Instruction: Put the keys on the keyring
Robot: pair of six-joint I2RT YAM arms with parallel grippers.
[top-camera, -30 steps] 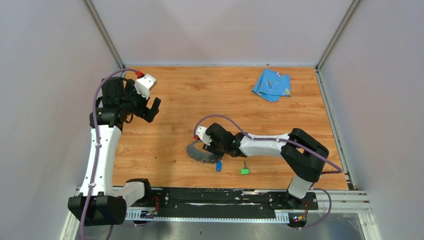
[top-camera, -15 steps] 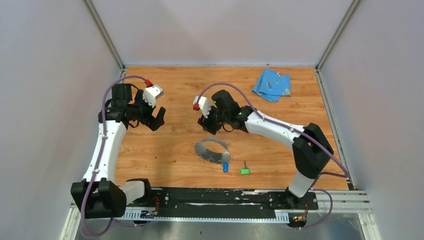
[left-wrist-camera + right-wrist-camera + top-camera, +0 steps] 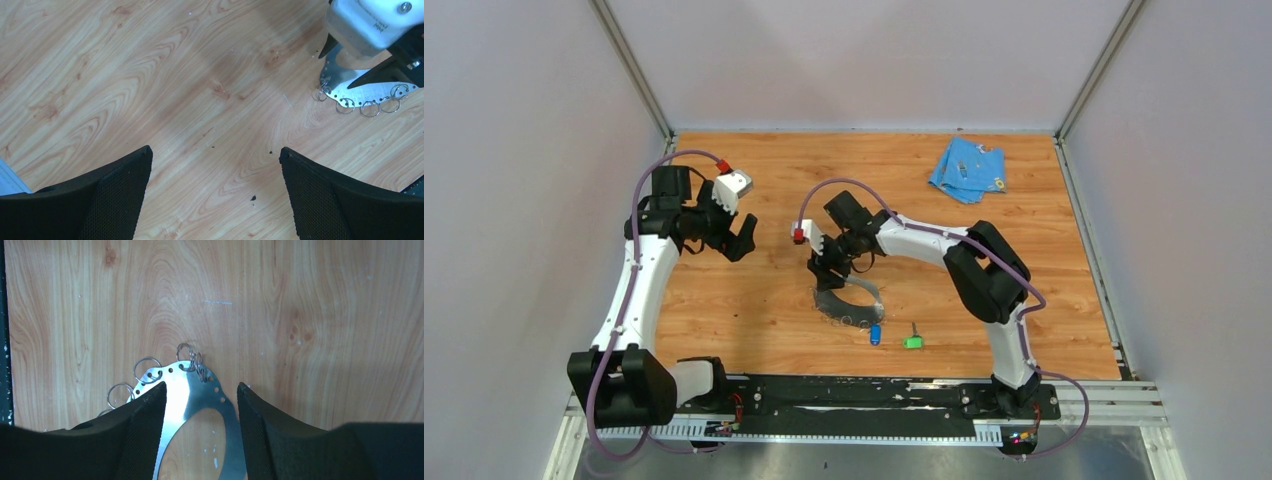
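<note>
The keyring (image 3: 852, 303) is a grey metal oval band lying flat on the wood, with small wire rings (image 3: 147, 370) along its edge. My right gripper (image 3: 829, 270) hovers over its far-left end, open, fingers astride the band (image 3: 186, 377) without touching it; in the right wrist view the gripper (image 3: 201, 385) shows bare band between its tips. The keys lie just in front of the keyring: the blue-headed key (image 3: 876, 334) and the green-headed key (image 3: 912, 342). My left gripper (image 3: 739, 238) hangs open and empty over bare wood to the left; the left wrist view of that gripper (image 3: 214, 151) catches the keyring (image 3: 350, 92) at upper right.
A crumpled light-blue cloth (image 3: 967, 169) lies at the back right corner. Grey walls close in the table on three sides. The black rail (image 3: 854, 400) holding both arm bases runs along the near edge.
My right gripper lifted off the keyring, swung toward the back, then came down over the keyring's far-left end. The keyring and blue key shifted slightly right. My left arm moved a little inward.
</note>
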